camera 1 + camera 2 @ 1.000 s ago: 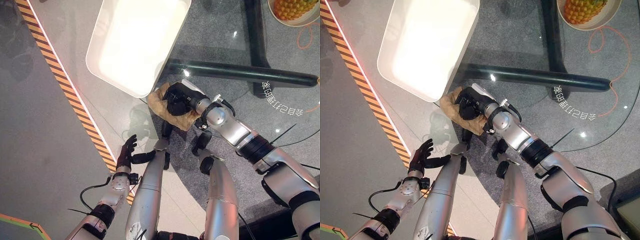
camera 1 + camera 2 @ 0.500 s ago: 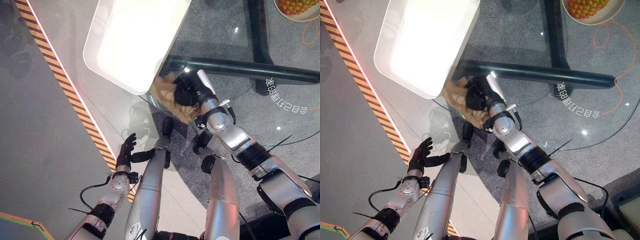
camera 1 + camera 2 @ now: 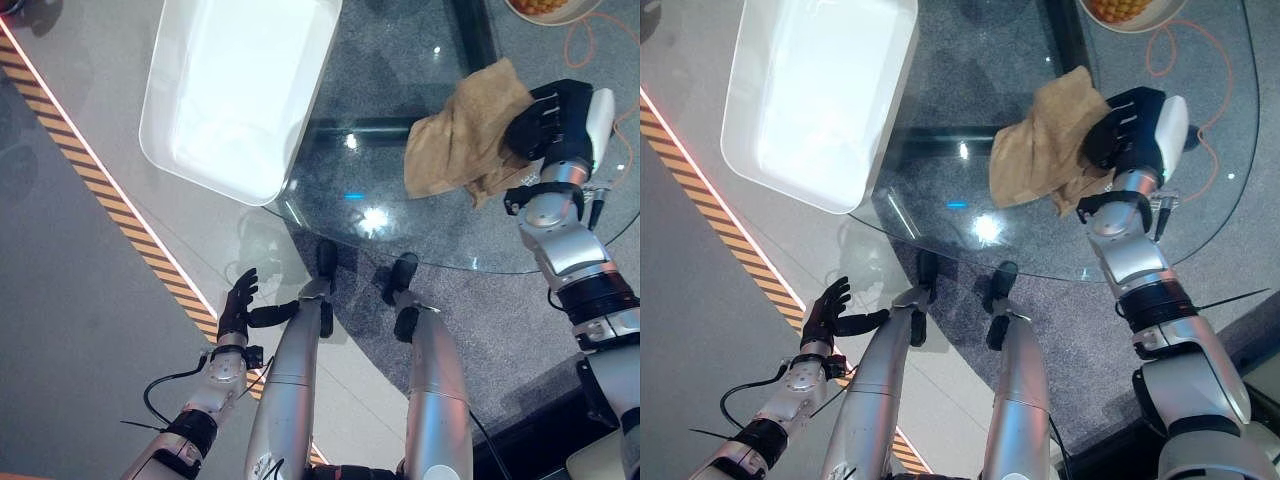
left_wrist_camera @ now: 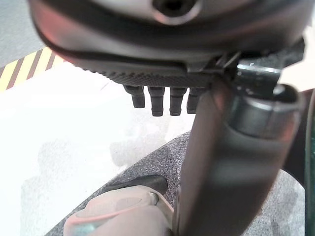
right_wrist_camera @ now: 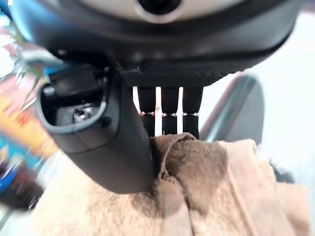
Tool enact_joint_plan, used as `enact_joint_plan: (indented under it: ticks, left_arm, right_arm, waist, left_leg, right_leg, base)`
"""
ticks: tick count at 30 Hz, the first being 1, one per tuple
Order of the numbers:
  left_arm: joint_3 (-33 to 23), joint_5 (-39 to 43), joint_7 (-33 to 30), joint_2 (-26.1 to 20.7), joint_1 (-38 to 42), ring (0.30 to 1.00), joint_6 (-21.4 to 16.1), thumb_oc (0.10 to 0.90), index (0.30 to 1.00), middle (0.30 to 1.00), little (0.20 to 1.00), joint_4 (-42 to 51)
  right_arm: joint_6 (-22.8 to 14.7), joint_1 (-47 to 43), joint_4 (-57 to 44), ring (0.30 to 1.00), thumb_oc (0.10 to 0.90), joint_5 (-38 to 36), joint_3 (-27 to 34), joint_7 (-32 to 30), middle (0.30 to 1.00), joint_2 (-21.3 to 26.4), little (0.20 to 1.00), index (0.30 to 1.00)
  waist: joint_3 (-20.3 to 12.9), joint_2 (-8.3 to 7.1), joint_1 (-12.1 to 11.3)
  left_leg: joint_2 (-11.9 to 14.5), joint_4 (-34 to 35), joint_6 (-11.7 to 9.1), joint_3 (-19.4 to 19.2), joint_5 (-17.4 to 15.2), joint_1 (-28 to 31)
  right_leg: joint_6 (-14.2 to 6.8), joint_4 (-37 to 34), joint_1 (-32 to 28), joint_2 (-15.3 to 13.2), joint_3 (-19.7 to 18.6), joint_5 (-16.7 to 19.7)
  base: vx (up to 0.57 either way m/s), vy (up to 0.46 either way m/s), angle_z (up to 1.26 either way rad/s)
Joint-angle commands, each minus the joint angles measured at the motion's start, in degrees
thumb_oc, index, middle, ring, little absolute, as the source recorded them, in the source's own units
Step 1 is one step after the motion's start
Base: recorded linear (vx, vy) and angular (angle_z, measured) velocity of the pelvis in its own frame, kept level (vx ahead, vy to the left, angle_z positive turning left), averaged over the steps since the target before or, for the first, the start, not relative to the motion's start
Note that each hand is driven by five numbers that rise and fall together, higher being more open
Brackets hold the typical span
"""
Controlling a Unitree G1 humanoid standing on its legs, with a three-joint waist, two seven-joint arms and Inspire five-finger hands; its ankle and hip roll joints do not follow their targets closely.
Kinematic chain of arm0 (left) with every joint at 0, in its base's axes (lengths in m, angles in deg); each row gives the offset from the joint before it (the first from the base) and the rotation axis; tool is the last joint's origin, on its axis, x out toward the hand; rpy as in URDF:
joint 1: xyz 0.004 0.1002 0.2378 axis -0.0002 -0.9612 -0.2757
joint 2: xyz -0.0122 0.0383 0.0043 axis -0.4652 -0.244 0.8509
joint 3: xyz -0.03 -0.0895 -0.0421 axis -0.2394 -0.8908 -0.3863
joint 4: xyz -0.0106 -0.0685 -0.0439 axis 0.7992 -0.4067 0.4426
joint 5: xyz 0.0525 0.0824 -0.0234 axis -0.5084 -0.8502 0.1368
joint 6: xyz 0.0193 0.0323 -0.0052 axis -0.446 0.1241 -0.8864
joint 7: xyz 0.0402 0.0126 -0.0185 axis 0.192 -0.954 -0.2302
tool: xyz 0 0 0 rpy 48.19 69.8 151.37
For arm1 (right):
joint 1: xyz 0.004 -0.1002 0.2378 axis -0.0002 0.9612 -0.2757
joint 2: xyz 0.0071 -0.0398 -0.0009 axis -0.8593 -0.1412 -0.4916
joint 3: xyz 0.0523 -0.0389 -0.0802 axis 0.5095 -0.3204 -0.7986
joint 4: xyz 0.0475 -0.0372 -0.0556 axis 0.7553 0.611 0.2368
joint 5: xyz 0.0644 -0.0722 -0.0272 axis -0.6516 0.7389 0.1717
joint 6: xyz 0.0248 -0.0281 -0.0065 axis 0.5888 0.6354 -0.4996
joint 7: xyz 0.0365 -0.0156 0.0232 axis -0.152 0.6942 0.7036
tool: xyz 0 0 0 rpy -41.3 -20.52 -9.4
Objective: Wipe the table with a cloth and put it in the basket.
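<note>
- The left hand [image 3: 238, 306] hangs low at the near left, off the table, fingers straight and loosely spread, holding nothing; it looks idle.
- On the glass table [image 3: 330, 210] the wiping step seems in hand; the right hand [image 3: 548, 122] reaches to the right side, fingers and thumb curled onto the tan cloth [image 3: 458, 132], which lies bunched on the glass just left of the palm.
- Next: open the right hand and leave the cloth on the glass at the right side.
</note>
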State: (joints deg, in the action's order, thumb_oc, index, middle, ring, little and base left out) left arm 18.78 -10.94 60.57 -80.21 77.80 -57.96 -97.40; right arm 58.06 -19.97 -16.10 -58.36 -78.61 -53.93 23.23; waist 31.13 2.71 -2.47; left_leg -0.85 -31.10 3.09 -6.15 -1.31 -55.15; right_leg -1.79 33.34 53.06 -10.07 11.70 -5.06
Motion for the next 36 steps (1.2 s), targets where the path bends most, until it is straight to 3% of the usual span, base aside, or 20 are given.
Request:
enact_joint_plan:
  ticks: [1,7,19,20,21,36]
  left_arm:
    - [0.4,-0.2,0.2,-0.1,-10.3,0.900,0.1,0.800,0.900,0.900,0.900,0.2]
    - [-0.5,1.1,-0.8,-0.3,-11.0,0.900,-1.4,0.800,0.900,0.900,0.900,0.3]
    - [-1.8,1.3,-0.7,0.1,-10.2,0.900,-0.9,0.800,0.900,0.900,0.900,0.9]
    - [-1.7,1.3,-0.5,0.2,-10.2,0.900,-0.8,0.800,0.900,0.900,0.900,0.9]
    - [-1.7,1.1,-0.5,0.3,-10.1,0.900,-0.6,0.800,0.900,0.900,0.900,1.0]
    - [-2.6,-1.1,-0.6,1.9,-9.5,0.900,-0.4,0.800,0.900,0.900,0.900,0.8]
  right_arm:
    - [-2.0,0.5,-3.1,0.300,0.100,-0.5,4.3,-6.2,0.300,8.6,0.200,0.300]
    - [-3.3,4.2,-2.8,0.300,0.100,-2.7,7.5,-7.0,0.300,10.9,0.200,0.300]
    - [-4.0,4.7,-5.4,0.300,0.100,-1.3,7.5,-5.2,0.300,9.7,0.200,0.300]
    - [-4.5,4.2,-6.3,0.759,0.635,-0.5,6.9,-4.2,0.759,9.4,0.735,0.759]
    - [-4.4,3.8,-7.5,0.900,0.800,-0.7,6.3,-3.5,0.900,9.0,0.900,0.900]
    - [-4.7,5.1,-21.3,0.900,0.800,4.6,3.5,6.3,0.900,0.5,0.900,0.900]
  waist:
    - [-1.3,1.32,-1.3]
    - [-1.3,1.03,-0.3]
    - [-1.3,1.56,-0.4]
    - [-1.3,1.63,-0.6]
    - [-1.3,1.66,-0.6]
    - [-1.3,1.28,-1.0]
  left_leg:
    - [0.4,2.5,-0.1,-1.8,-6.7,5.2]
    - [0.5,2.4,-0.3,-2.3,-6.8,5.7]
    - [0.2,2.4,-0.4,-2.5,-6.7,5.9]
    - [0.1,2.4,-0.4,-2.5,-6.6,5.9]
    - [0.1,2.5,-0.4,-2.5,-6.6,5.9]
    - [-0.3,3.1,-0.2,-2.3,-6.2,6.2]
  right_leg:
    - [-0.9,-1.1,0.3,3.1,0.5,1.9]
    - [-0.8,-1.7,-0.2,3.4,0.3,2.0]
    - [-0.5,-1.7,-0.4,3.1,0.3,1.4]
    - [-0.5,-1.7,-0.4,3.1,0.3,1.4]
    - [-0.5,-1.6,-0.4,3.1,0.4,1.3]
    - [-0.4,-1.4,-0.7,3.2,0.5,0.7]
  base:
    - [0.00,-0.033,-0.07]
    - [0.00,-0.021,-0.08]
    - [0.00,-0.001,-0.02]
    - [-0.01,0.009,-0.03]
    - [0.00,0.000,0.00]
    - [0.00,0.003,0.00]
